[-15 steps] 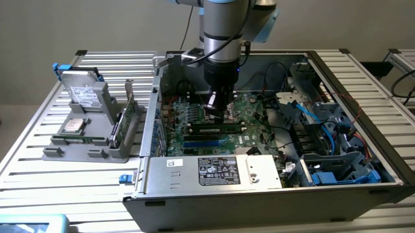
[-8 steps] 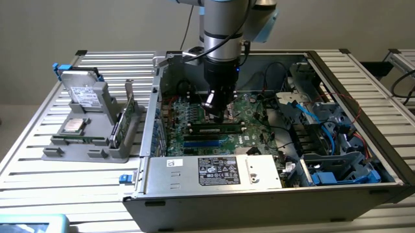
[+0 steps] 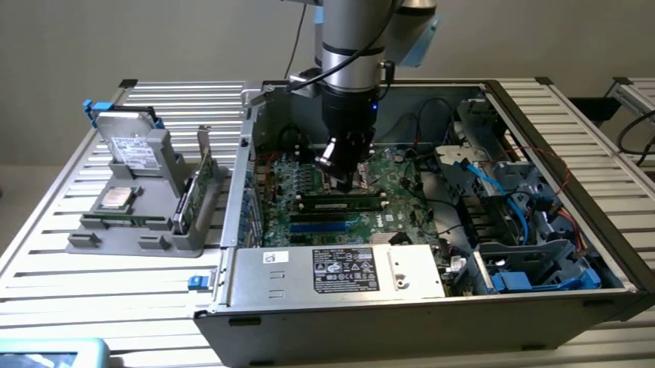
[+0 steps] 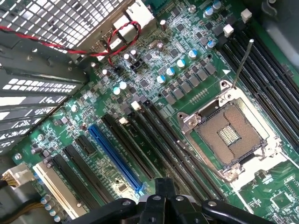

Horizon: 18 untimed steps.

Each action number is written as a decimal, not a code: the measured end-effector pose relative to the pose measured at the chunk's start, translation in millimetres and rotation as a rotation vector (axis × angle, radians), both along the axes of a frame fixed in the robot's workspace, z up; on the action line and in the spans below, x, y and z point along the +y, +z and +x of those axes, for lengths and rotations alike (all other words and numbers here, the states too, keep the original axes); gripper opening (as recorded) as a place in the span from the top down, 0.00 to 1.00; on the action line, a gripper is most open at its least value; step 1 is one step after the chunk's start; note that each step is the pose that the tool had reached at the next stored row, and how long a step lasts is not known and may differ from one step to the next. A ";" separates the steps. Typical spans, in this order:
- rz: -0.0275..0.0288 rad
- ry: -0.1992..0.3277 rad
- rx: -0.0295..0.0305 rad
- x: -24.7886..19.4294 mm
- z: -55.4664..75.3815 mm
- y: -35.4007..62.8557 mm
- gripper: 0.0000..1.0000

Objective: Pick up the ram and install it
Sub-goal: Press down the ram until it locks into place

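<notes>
The ram (image 3: 342, 205) is standing on edge on the motherboard (image 3: 404, 165) inside the open computer case (image 3: 409, 307), sitting along one of the long slots; in the exterior view I cannot tell whether it is fully seated. Just beside it, toward the case's near wall, a blue slot is running parallel to it.

My claw (image 3: 342, 182) is hanging directly over the ram, with its tips at or just above the stick's middle. I cannot tell whether they are touching it. The fingers are standing closed together, and I am gripping nothing that shows. In the wrist view the claw (image 4: 164, 184) is showing as a dark pointed tip over a row of long black slots (image 4: 161, 140), with a blue slot (image 4: 114, 156) beside them and the open processor socket (image 4: 231, 135) near them, its thin metal lever (image 4: 242, 63) standing tilted up.

A power supply box (image 3: 338, 272) with a white label is sitting along the case's near edge, and blue and black cables (image 3: 492, 192) are trailing through the bays on the exterior view's right.

The case is resting on a slatted tabletop (image 3: 61, 253). On the exterior view's left, well apart from the case, a grey holder (image 3: 133, 230) is carrying a hard drive (image 3: 138, 146) standing upright, a processor chip (image 3: 115, 198) lying flat, and a green card (image 3: 195, 192) standing on edge.
</notes>
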<state>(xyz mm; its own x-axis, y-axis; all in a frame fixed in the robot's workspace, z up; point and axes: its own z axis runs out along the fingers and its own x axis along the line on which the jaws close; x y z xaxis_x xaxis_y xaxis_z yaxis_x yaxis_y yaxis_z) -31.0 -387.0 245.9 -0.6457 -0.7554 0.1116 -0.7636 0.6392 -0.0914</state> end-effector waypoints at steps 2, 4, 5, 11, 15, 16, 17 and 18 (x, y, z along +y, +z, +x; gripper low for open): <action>0.0000 -0.022 -0.0008 0.0 0.0 1.5 0.89; 0.0000 -0.043 -0.0014 0.0 0.0 2.5 0.89; 0.0000 -0.055 -0.0017 0.0 0.0 2.9 0.89; 0.0000 -0.126 -0.0031 0.0 0.0 3.7 0.89; -0.0001 -0.176 -0.0034 0.0 0.0 3.8 0.89; -0.0001 -0.189 -0.0035 0.0 0.0 3.8 0.89; -0.0002 -0.201 -0.0037 0.0 0.0 3.8 0.89; -0.0002 -0.214 -0.0039 0.0 0.0 3.8 0.89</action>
<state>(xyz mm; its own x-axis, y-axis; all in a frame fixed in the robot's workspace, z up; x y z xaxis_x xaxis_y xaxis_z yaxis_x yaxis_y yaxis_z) -31.0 -387.0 249.7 -0.7918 -0.6010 0.1089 -0.6101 0.7867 -0.0943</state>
